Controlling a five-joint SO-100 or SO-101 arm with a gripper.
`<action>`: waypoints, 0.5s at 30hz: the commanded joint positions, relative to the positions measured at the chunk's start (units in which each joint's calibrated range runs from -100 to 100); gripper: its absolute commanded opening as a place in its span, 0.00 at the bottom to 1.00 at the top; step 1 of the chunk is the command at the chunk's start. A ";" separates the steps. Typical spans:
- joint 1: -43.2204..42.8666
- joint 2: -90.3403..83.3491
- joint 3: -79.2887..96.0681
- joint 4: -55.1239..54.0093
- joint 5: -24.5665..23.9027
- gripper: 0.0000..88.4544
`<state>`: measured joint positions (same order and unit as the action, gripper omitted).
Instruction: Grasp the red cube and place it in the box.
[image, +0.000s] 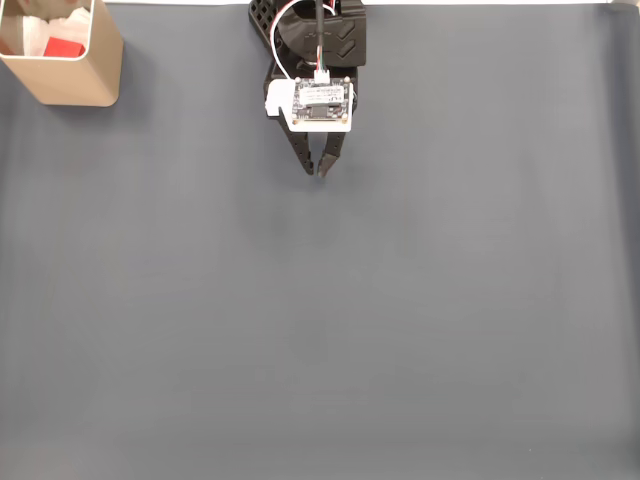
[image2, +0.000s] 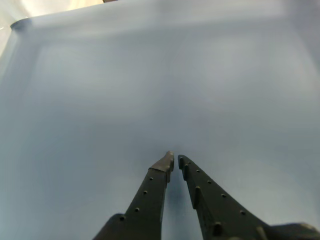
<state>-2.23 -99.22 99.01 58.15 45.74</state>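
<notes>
Fixed view
Cube location: cube (image: 64, 47) lies inside the box (image: 70, 82), on the white padding (image: 35, 38), near the box wall that faces the arm.
Box location: top left corner of the mat (image: 320, 330), partly cut off by the frame edge.
Gripper location: gripper (image: 318, 170) sits well apart from the box, to its right, near the top edge of the mat.
Gripper state: fingers nearly together, tips almost touching, nothing between them.
Arm pose: arm (image: 320, 40) is folded back toward its base; the wrist board (image: 320, 103) faces up and the fingers point away from the base, down the picture.
Task status: judged complete, since the cube rests in the box and the gripper is empty.
Risk: low. A sweep of the arm toward the box could strike its thin wall and push or tip it, spilling the cube.
Cause: the box stands free on the mat, with no visible fixing.

Wrist view
Gripper state: both fingers (image2: 150, 192) converge to a narrow gap at the tips, gripper (image2: 174, 161) empty.
Surface: bare mat (image2: 160, 85) ahead of the tips, blurred; height of the tips above the mat cannot be told.
Risk: tips could scrape the mat if the wrist drops further.
</notes>
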 joint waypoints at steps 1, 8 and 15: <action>0.31 -0.78 0.81 2.34 -0.05 0.00; 0.02 -0.78 0.81 5.86 0.00 0.00; -0.69 -0.78 0.81 8.65 0.59 0.00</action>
<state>-2.45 -99.22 99.01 65.87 45.74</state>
